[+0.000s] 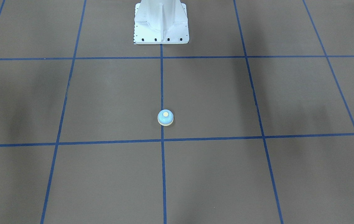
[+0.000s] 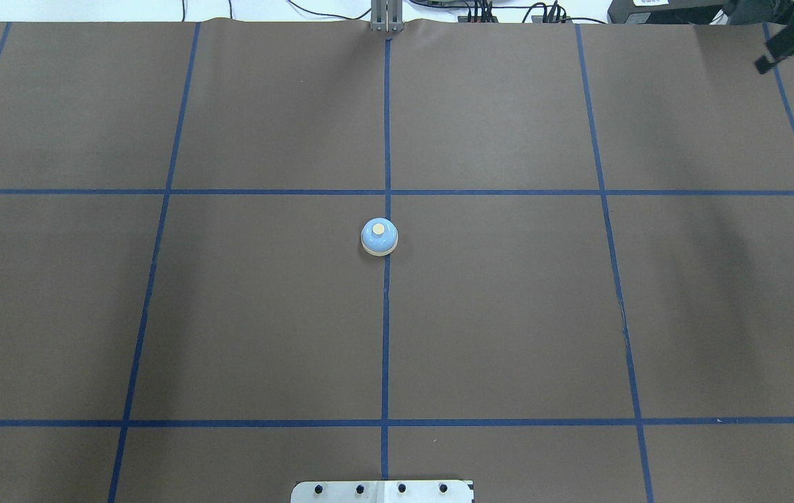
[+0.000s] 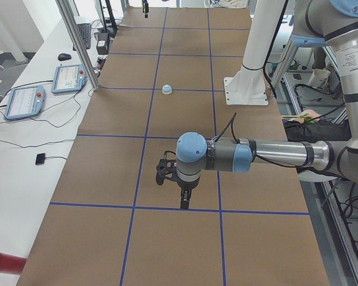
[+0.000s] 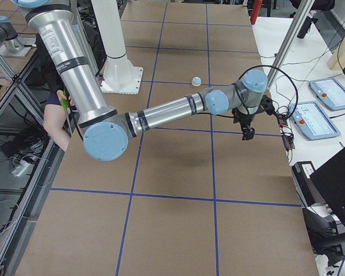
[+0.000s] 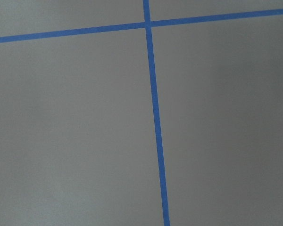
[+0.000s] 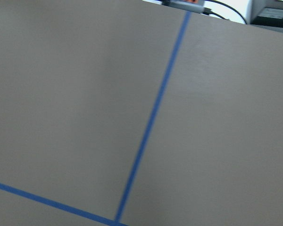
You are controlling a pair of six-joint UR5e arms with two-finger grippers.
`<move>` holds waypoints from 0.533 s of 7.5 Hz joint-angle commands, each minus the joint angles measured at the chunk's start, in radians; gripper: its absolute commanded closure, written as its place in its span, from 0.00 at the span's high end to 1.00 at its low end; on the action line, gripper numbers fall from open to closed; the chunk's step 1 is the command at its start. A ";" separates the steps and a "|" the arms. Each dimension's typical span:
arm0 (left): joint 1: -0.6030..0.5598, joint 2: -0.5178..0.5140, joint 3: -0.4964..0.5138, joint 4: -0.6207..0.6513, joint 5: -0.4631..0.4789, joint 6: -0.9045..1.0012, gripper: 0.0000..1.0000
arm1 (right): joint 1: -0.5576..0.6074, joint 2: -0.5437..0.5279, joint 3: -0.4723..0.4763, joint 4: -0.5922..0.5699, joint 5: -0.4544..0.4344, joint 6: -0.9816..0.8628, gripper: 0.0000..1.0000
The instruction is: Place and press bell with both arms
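The light-blue bell [image 2: 379, 237] with its cream button stands upright on the brown mat's centre line, alone; it also shows in the front view [image 1: 165, 117] and both side views [image 3: 166, 89] [image 4: 196, 81]. My left gripper [image 3: 184, 202] hangs above the mat far to the bell's left, seen only in the exterior left view, so I cannot tell its state. My right gripper [image 4: 248, 134] hangs far to the bell's right, near the mat's far right corner. Only part of it shows in the overhead view [image 2: 791, 42], and I cannot tell if it is open. Neither touches the bell.
The white pedestal [image 1: 161, 23] stands on the centre line at the robot's side. Blue tape lines divide the brown mat [image 2: 508, 314] into squares. Teach pendants [image 3: 24, 100] [image 4: 317, 119] and cables lie on the white bench beyond the mat's far edge.
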 commanded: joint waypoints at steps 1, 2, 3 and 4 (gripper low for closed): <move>-0.003 0.008 -0.004 0.006 0.002 0.000 1.00 | 0.130 -0.183 0.015 0.000 0.014 -0.211 1.00; -0.003 0.010 -0.001 0.006 0.003 -0.006 1.00 | 0.185 -0.245 0.020 0.000 0.012 -0.221 1.00; -0.004 0.011 -0.003 0.006 -0.004 0.006 1.00 | 0.201 -0.288 0.032 0.001 -0.015 -0.221 1.00; -0.009 0.017 -0.013 0.009 -0.007 0.005 1.00 | 0.209 -0.352 0.065 0.004 -0.044 -0.221 1.00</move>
